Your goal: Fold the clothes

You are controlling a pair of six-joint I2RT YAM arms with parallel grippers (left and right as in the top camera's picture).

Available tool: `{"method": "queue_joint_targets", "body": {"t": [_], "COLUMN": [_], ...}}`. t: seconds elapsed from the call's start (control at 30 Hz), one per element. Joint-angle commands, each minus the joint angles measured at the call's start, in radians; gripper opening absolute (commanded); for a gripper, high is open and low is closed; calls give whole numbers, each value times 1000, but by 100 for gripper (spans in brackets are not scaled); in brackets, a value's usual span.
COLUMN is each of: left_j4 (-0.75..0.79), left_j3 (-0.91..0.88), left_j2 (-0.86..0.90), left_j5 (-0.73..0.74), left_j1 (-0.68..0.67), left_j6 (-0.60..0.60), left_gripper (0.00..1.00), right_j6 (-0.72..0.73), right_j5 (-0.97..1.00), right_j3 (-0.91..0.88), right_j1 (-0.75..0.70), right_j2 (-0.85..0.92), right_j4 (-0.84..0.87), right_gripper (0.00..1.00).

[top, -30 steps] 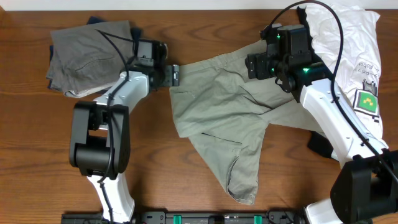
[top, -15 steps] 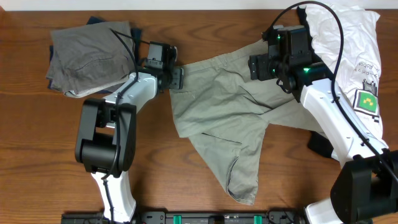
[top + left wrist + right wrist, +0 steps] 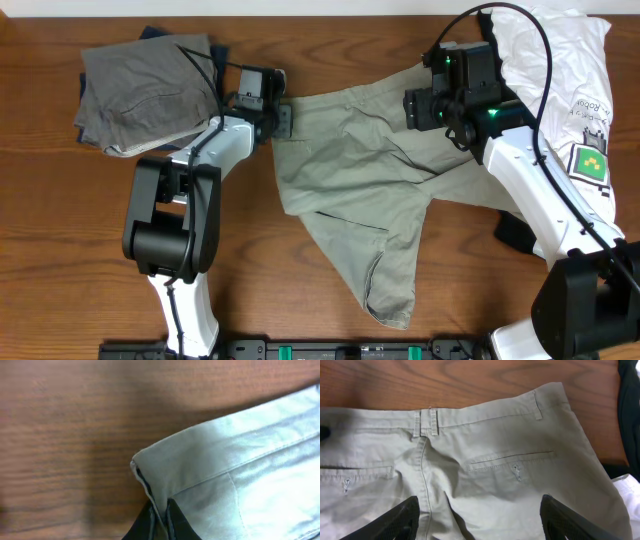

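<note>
The khaki-olive shorts [image 3: 360, 190] lie spread across the middle of the table, waistband toward the far edge and one leg reaching toward the near edge. My left gripper [image 3: 283, 118] is at the waistband's left corner. In the left wrist view its black fingertips [image 3: 172, 520] are pinched shut on the edge of the shorts [image 3: 235, 465]. My right gripper [image 3: 412, 108] hovers open over the right part of the waistband. The right wrist view shows its fingers [image 3: 395, 520] wide apart above the back pockets of the shorts [image 3: 485, 455], gripping nothing.
A pile of grey and navy clothes [image 3: 145, 95] lies at the far left. A white T-shirt with green print [image 3: 565, 80] sits under the right arm at the far right. A black garment [image 3: 512, 232] lies beside the shorts' right edge and shows again as black cloth [image 3: 629, 410].
My left gripper slid right to the shorts' waistband corner and closed on it. The right gripper shifted only slightly and stays open.
</note>
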Motion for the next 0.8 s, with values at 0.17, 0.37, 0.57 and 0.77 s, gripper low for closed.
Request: {"method": "queue_joint_targets", "body": {"t": [0.17, 0.37, 0.57, 0.77], "left_j4": [-23, -23, -60, -282], "left_j3": [275, 438, 450, 450], "left_j2": [-25, -25, -25, -45], "left_j5": [-62, -62, -93, -95], "left_j1": [41, 52, 54, 54], "left_j6": [17, 56, 59, 39], "left_gripper": [6, 6, 78, 90], "right_j6": [-8, -8, -8, 27], "right_j5": [14, 14, 14, 37], "right_j3": [18, 18, 18, 18], "right_j1": [-7, -7, -7, -19], "right_j2": [-19, -19, -19, -19], "right_j4": [-1, 0, 8, -3], "right_gripper": [76, 77, 80, 83]}}
